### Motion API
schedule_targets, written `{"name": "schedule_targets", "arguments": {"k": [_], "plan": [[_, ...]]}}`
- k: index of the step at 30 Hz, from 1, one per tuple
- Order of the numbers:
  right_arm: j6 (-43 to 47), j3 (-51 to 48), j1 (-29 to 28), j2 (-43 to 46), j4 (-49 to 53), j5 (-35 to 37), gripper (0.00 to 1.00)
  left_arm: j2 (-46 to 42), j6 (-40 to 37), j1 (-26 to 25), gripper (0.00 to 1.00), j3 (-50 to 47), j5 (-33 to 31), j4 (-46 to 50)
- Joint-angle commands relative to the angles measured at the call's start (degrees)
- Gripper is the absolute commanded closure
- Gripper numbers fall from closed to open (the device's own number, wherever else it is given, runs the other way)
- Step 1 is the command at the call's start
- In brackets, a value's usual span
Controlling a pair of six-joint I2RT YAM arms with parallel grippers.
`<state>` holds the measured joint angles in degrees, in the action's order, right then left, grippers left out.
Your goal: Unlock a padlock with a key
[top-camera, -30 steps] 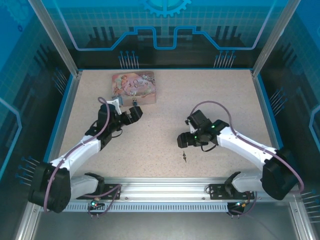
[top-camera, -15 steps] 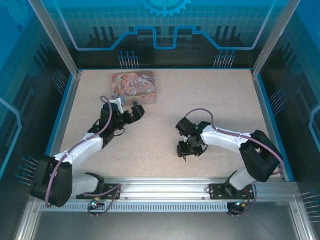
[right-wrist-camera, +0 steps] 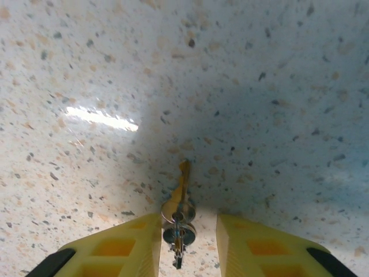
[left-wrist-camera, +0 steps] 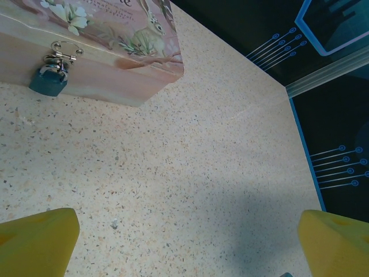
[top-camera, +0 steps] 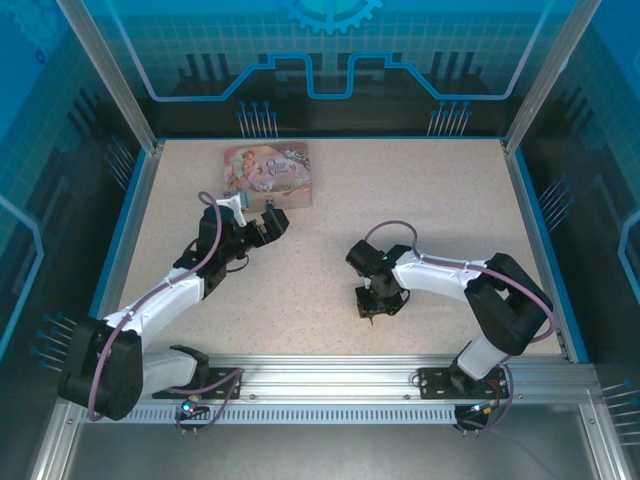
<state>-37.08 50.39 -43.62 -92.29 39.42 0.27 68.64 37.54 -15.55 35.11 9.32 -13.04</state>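
Note:
The key [right-wrist-camera: 180, 202], brass with small metal rings on its head, lies flat on the speckled table. My right gripper [right-wrist-camera: 188, 226] is down over it, a yellow finger on each side. The jaws stand narrow, with a gap still showing between the right finger [right-wrist-camera: 253, 248] and the key. From above, the right gripper [top-camera: 373, 304] points down at the front middle of the table. The blue padlock [left-wrist-camera: 48, 79] hangs on the hasp of the pink tin box [left-wrist-camera: 109, 69]. My left gripper [left-wrist-camera: 185, 242] is wide open, short of the box, holding nothing.
The pink illustrated tin box [top-camera: 268, 172] lies at the back left of the table. The left gripper [top-camera: 255, 214] hovers just in front of it. Blue-edged walls [top-camera: 525, 220] and aluminium posts frame the table.
The right arm moved down onto the key, and its jaws narrowed around it. The left arm barely moved and stays open.

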Motion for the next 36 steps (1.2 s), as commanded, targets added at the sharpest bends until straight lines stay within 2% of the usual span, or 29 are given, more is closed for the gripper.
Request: {"name": "schedule_targets", "arguments": {"k": [1,16,21,24,29,36], "plan": [[0.0,1.7,-0.9,-0.6,0.1,1.4,0.70,-1.4,-1.0,-0.4,0.01,1.8,0.5,1.3],[0.4,1.4,-1.1,-2.7,-0.6,0.3,0.80,-2.6,-1.3,-0.4,0.01,1.9,0.0,2.7],[0.4,0.3,-1.2,-2.5,-2.2,-0.1,0.93,-3.2,-1.8,-0.4,0.01,2.1,-0.4,3.7],[0.9,-1.0,-0.9,-0.8,-3.3,-0.1,1.00,-3.3,-2.2,-0.4,0.01,2.2,-0.4,4.0],[3.1,-3.4,0.9,3.5,-6.5,-1.4,1.00,-3.9,-3.0,-0.4,0.01,2.7,-0.4,4.8],[6.6,-8.9,6.0,12.9,-16.5,-9.6,1.00,-5.3,-3.7,-0.4,0.01,3.6,3.0,4.2]]}}
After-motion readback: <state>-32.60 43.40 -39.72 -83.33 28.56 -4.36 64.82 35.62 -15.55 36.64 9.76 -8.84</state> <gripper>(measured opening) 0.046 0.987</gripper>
